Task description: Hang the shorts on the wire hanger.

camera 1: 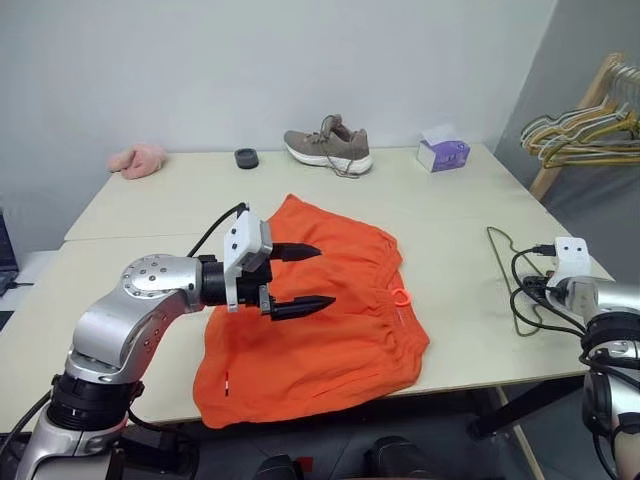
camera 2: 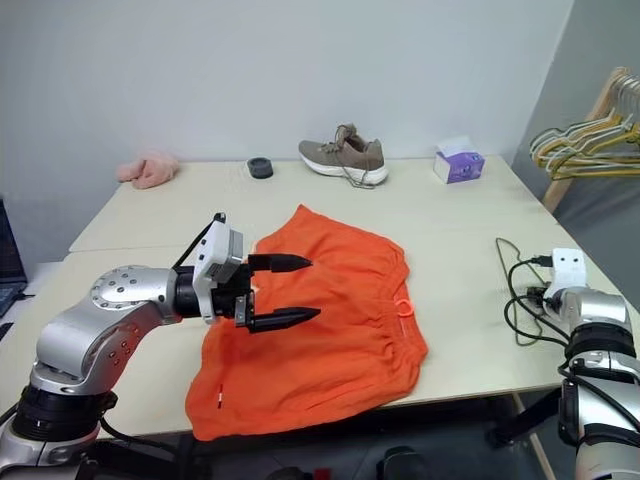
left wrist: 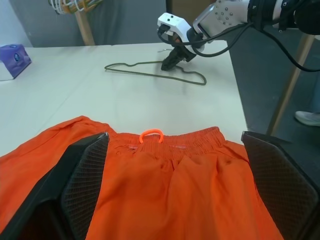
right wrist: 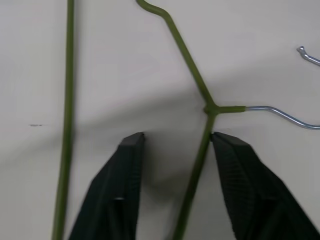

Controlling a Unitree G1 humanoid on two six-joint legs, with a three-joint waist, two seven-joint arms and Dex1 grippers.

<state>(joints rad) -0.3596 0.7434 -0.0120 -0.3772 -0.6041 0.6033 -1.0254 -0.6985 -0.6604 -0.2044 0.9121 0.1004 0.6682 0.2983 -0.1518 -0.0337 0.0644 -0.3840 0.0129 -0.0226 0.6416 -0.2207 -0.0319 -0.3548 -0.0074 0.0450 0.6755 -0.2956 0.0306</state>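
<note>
Right wrist view: the right claw (right wrist: pixel 172 137) is down on the pale counter (camera 1: pixel 440 205), its two black fingers partly apart and straddling one olive arm of the wire hanger (right wrist: pixel 192 75) just below the neck, not clenched on it. The hanger lies flat near the counter's right edge, well apart from the shorts (camera 1: pixel 330 320), which are spread out orange near the front edge, waistband and drawcord loop (camera 1: pixel 401 296) toward the hanger. The left claw (camera 1: pixel 298 279) hovers over the shorts, released wide, grasping nothing. A shoe (camera 1: pixel 328 147), tissue box (camera 1: pixel 443 153) and pink cloth (camera 1: pixel 138 158) line the far side.
</note>
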